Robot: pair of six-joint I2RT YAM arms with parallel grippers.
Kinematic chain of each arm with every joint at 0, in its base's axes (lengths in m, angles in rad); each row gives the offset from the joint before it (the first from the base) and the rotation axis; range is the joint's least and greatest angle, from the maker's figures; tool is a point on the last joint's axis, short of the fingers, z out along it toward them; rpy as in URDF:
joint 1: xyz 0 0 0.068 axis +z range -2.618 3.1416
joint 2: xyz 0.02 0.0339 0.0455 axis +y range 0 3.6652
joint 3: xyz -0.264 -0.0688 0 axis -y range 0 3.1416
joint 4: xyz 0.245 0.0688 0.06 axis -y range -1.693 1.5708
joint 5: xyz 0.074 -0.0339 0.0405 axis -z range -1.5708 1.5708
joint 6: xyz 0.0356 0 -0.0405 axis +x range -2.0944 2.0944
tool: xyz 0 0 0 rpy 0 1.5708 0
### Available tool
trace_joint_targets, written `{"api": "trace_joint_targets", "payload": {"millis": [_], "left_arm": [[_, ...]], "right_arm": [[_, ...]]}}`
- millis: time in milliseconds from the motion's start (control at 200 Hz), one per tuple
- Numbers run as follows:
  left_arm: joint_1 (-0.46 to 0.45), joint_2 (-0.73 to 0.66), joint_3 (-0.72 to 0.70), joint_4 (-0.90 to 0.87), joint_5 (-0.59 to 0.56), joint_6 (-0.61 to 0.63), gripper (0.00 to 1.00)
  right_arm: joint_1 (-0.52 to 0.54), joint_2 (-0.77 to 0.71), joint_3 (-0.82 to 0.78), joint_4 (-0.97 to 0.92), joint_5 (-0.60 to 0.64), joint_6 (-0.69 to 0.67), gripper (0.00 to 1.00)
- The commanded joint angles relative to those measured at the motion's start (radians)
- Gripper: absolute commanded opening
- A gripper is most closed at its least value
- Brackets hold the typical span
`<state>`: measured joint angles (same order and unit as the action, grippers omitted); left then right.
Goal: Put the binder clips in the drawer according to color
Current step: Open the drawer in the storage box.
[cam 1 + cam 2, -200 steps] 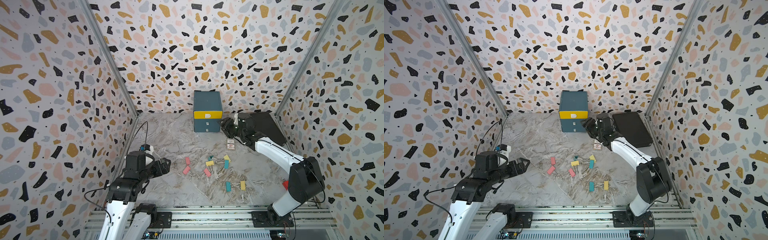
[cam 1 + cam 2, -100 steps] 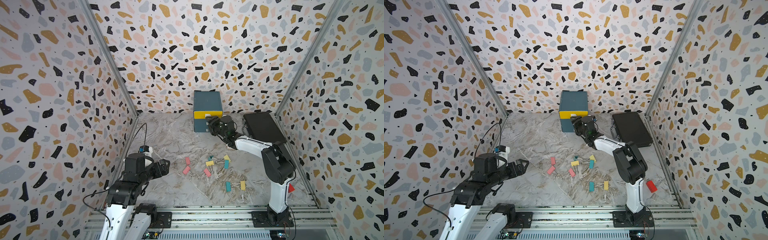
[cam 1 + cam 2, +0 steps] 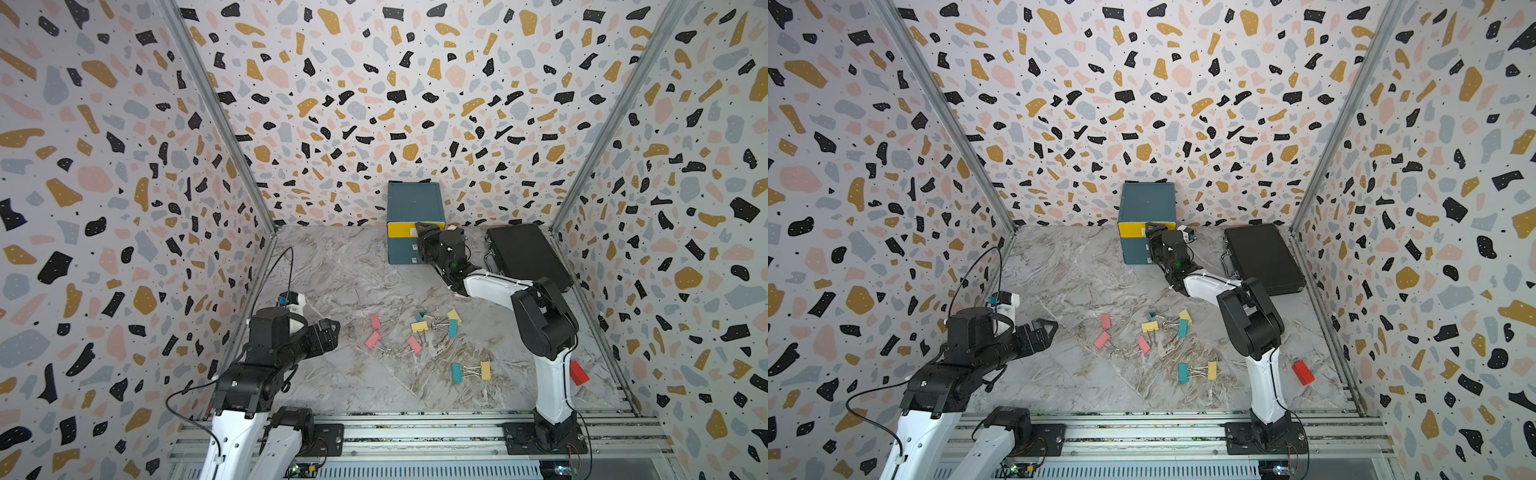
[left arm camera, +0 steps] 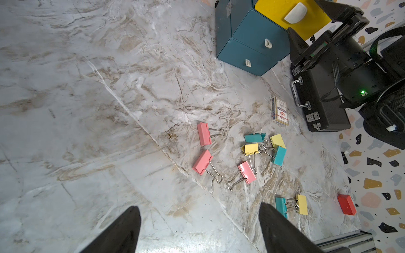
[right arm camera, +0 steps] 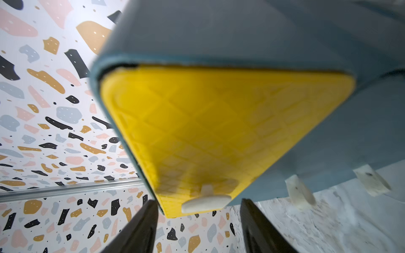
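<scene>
Black right fingers straddle drawer tab.

A flat black briefcase lay closed on the marble-patterned desk, in the far right corner and close along the side wall. Its metal handle faced the middle of the desk. A small printed card packet lay flat near the handle side, not touching the case. A red block sat near the right wall, toward the front. Terrazzo-patterned walls enclosed three sides, and a metal rail ran along the front edge.
</scene>
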<state>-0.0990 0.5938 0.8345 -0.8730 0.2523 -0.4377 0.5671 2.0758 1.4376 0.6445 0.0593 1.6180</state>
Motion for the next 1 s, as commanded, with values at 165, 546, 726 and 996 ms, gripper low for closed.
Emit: {"api": "trace_joint_targets", "payload": {"millis": [165, 546, 726, 996], "left_arm": [[0.005, 0.002, -0.013, 0.044, 0.018, 0.009, 0.87], [0.005, 0.003, -0.014, 0.047, 0.016, 0.010, 0.86], [0.006, 0.004, -0.015, 0.047, 0.015, 0.008, 0.86], [0.006, 0.002, -0.016, 0.048, 0.014, 0.008, 0.85]], "right_arm": [[0.007, 0.021, 0.066, 0.038, 0.034, 0.028, 0.62], [0.008, 0.043, 0.074, 0.031, 0.051, 0.052, 0.55], [0.008, 0.051, 0.093, 0.002, 0.051, 0.059, 0.49], [0.009, 0.046, 0.083, -0.002, 0.059, 0.063, 0.34]]}}
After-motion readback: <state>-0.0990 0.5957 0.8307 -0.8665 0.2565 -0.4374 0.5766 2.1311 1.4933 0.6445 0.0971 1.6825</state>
